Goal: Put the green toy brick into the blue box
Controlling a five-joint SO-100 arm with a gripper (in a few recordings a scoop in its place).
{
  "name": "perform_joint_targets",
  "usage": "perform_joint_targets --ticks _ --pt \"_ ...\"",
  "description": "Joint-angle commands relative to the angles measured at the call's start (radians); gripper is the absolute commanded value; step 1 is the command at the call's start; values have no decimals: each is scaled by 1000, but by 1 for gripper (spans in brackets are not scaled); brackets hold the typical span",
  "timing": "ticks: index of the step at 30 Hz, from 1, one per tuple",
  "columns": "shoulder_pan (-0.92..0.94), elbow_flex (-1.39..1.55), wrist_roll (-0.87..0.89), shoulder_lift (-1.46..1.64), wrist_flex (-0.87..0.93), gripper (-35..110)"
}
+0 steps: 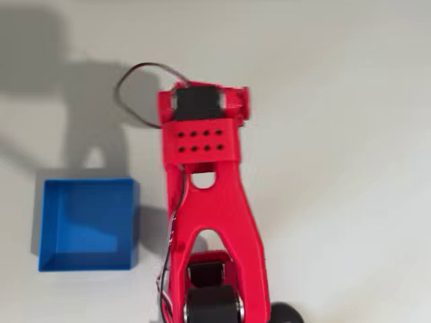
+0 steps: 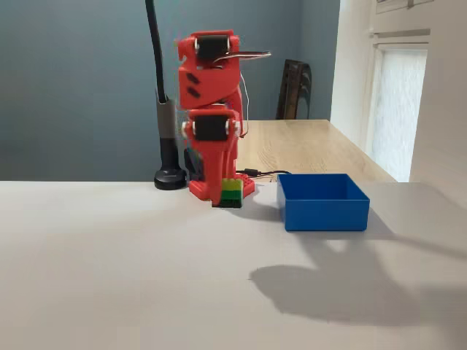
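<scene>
In the fixed view the green toy brick [image 2: 232, 193] is held in my gripper above the table in front of the red arm's base. It has a lime top, a yellowish band and a darker green bottom. My gripper [image 2: 223, 197] points straight down, one red finger [image 2: 213, 182] touching the brick's left side. The other finger is hidden. The blue box [image 2: 322, 202] stands just right of the brick, with nothing visible inside. In the overhead view the red arm [image 1: 205, 195] covers the brick, and the blue box [image 1: 87, 223] lies to its left.
A black lamp post with a round foot [image 2: 170, 177] stands behind the arm on the left. A wooden table [image 2: 306, 146] and a dark chair lie beyond. Thin cables [image 1: 138, 81] loop off the wrist. The arm casts a large shadow [image 2: 328, 288] on the pale tabletop.
</scene>
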Motion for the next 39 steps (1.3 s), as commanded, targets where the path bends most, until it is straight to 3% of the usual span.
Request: perform_joint_targets --ticks 1,20,30,39 --pt "-175 -25 34 89 72 0" --pt "-698 -11 213 83 152 0" --pt "-733 37 189 81 106 0" --pt "-732 89 179 81 94 21"
